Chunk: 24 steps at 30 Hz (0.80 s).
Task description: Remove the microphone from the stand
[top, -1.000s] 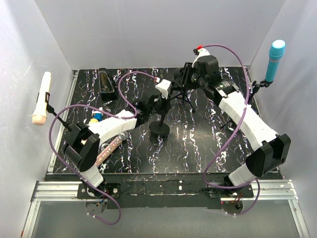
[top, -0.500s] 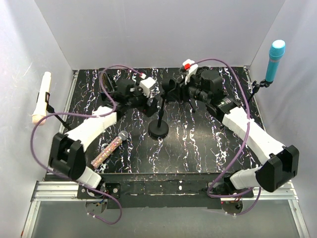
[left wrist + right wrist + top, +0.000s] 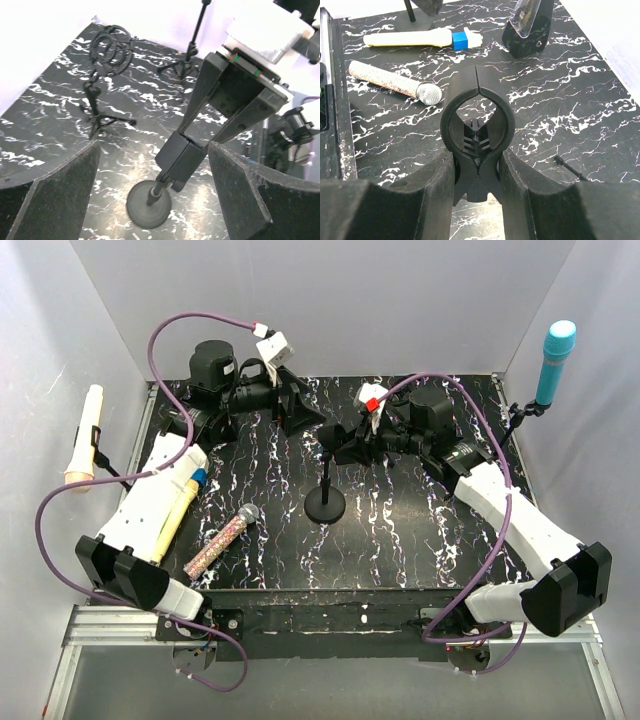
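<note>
The stand has a round black base (image 3: 324, 506) (image 3: 148, 204) and a thin post with a clip on top. My right gripper (image 3: 340, 443) (image 3: 477, 160) is shut on the stand's clip (image 3: 477, 117), whose ring is empty. A glitter-pink microphone (image 3: 222, 540) (image 3: 395, 82) with a silver head lies flat on the table, left of the stand. My left gripper (image 3: 300, 412) (image 3: 154, 150) hangs open and empty above the back of the table, pointing at the clip from the left.
A cream microphone with a blue band (image 3: 175, 510) (image 3: 415, 39) lies by the left arm. Wall stands hold a cream microphone (image 3: 82, 440) and a blue one (image 3: 553, 360). A shock-mount tripod (image 3: 111, 47) stands at the back; a black wedge-shaped object (image 3: 530, 25) sits back left.
My left arm has drawn away from the stand, up and toward the back left, and its gripper has opened. The glitter microphone now lies uncovered on the table. The right gripper stays on the clip.
</note>
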Motion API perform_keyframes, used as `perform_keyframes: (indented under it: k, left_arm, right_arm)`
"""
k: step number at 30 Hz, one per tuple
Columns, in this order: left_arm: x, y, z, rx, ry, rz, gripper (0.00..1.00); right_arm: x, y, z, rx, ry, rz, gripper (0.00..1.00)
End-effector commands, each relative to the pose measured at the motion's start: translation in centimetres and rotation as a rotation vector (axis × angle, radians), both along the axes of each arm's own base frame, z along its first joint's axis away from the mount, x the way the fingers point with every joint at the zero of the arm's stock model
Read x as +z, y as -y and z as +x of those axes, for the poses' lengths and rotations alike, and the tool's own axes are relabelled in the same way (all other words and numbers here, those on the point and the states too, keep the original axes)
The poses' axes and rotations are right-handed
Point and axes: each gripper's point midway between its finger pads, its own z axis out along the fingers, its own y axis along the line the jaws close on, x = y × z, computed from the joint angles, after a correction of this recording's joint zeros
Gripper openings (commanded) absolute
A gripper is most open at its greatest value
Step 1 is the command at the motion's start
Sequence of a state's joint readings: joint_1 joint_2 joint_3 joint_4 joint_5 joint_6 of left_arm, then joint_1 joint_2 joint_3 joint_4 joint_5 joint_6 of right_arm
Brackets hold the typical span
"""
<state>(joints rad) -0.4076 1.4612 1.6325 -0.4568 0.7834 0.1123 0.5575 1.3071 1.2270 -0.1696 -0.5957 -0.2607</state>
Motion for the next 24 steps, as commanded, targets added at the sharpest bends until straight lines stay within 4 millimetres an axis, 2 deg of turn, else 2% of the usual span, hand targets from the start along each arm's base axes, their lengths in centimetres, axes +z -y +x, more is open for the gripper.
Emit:
perform_keyframes:
  k: [1,5,9,12,16,21,24]
  left_arm:
    - [0.5,1.7,-0.7,-0.095,-0.136,-0.107,0.87]
    - [-0.7,2.4,-0.6,-0.110,-0.206,-0.154,0.84]
    - [-3.0,2.9,-0.6,-0.099,-0.221,-0.083,0.84]
    - [-5.6,2.6,0.3,-0.006,-0.220,-0.004,0.82]
    - [-10.1,1.4,1.0,0.141,-0.316,0.045,0.76]
    - [-14.6,0.1,-0.1,0.246,-0.457,0.051,0.71]
    - [-15.4,-0.3,-0.7,0.265,-0.466,0.039,0.70]
  right_arm:
    - [-1.7,0.7,-1.3,0.042,-0.034,-0.063,0.01]
    - [-2.2,0.6,-1.2,0.038,-0.060,-0.074,0.01]
    - [-2.7,0.4,-0.5,0.013,-0.114,-0.081,0.01]
    - [-3.6,0.1,-0.6,0.025,-0.130,-0.085,0.01]
    - [-4.5,0.0,-0.7,0.030,-0.138,-0.100,0.01]
    - [-6.0,0.1,-0.8,0.015,-0.163,-0.135,0.01]
    - [-7.4,0.2,-1.2,0.018,-0.195,-0.162,0.01]
